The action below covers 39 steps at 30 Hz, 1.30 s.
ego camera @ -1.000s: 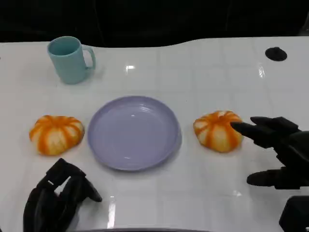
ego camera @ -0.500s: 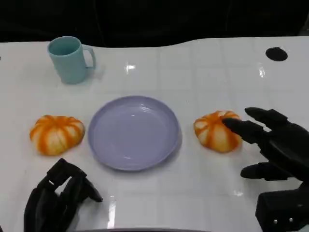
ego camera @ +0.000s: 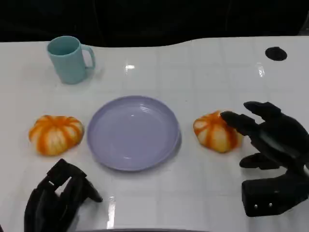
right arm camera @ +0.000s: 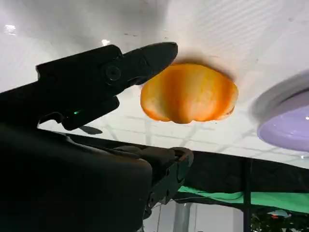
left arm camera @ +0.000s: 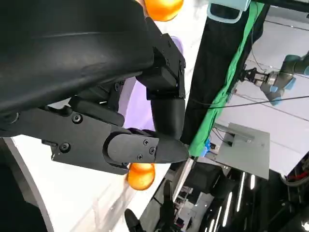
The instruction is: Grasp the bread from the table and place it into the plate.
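Bread shaped like a small pumpkin, orange with pale stripes (ego camera: 217,131), lies on the glossy white surface (ego camera: 203,72) toward its right edge, just beside the rim of the round lavender plate (ego camera: 133,132) and apart from it. The plate sits near the middle of the surface, with nothing on it. A second orange striped bread roll (ego camera: 56,134) lies on the plate's other side, toward the left edge, also on the surface and close to the rim.

The black right hand (ego camera: 268,137) is at the first bread from the right-edge side, its fingers (ego camera: 240,122) spread, the upper ones reaching over the bread's top and the thumb lower down by the near edge. In the right wrist view the bread (right arm camera: 189,93) shows between one long finger (right arm camera: 145,58) and the lower fingers, with a gap around it; whether any fingertip touches the bread I cannot tell. The bread rests on the surface, not lifted.

The black left hand (ego camera: 57,198) is near the left corner of the near edge, fingers curled in and holding nothing.

A light teal mug with a handle (ego camera: 69,59) stands upright toward the far left corner. A small black round disc (ego camera: 275,53) lies near the far right corner.
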Each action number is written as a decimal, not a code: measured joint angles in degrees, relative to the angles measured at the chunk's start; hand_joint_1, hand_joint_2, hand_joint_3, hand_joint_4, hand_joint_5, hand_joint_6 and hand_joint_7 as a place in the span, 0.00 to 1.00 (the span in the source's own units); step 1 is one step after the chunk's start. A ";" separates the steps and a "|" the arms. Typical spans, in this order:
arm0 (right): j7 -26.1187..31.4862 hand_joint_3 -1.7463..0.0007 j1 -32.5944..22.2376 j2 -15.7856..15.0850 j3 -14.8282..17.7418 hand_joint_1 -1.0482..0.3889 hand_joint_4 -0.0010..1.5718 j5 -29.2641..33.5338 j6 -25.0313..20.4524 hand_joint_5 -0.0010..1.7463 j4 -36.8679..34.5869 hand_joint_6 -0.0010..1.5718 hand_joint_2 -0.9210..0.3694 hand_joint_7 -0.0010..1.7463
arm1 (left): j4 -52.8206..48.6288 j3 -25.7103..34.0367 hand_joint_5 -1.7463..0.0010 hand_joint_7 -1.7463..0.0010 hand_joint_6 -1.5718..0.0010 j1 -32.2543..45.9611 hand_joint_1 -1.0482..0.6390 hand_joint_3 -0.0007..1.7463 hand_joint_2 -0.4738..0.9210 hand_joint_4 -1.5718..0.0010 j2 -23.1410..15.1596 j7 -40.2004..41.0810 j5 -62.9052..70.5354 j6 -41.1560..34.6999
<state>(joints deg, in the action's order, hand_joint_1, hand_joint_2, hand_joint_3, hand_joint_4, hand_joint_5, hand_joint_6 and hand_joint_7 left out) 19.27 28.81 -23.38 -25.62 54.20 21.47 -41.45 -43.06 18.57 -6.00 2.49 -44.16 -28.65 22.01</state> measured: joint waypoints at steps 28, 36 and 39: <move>2.03 1.00 11.13 6.09 -11.66 0.37 0.00 1.18 -3.08 0.22 -15.95 0.13 0.06 0.00 | 0.40 -0.32 0.00 0.13 0.67 0.15 0.28 0.15 1.00 0.60 0.36 0.00 -0.49 -0.21; 0.56 1.00 14.31 7.63 -13.39 0.38 0.02 1.07 -2.74 0.27 -20.44 0.17 0.05 0.02 | 0.71 -0.49 0.00 0.12 0.67 0.34 0.27 0.15 1.00 0.59 0.40 0.00 -0.41 0.09; 0.43 1.00 15.38 8.14 -13.93 0.40 0.07 1.07 -2.44 0.31 -22.22 0.23 0.04 0.04 | 0.89 -0.55 0.00 0.13 0.67 0.39 0.27 0.14 1.00 0.59 0.45 0.00 -0.40 0.14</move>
<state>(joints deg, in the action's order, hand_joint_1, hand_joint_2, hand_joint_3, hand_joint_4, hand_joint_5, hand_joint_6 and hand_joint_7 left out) 19.71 44.20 -15.25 -39.55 55.27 19.03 -63.66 -42.17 18.02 -5.61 2.94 -44.16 -29.05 22.16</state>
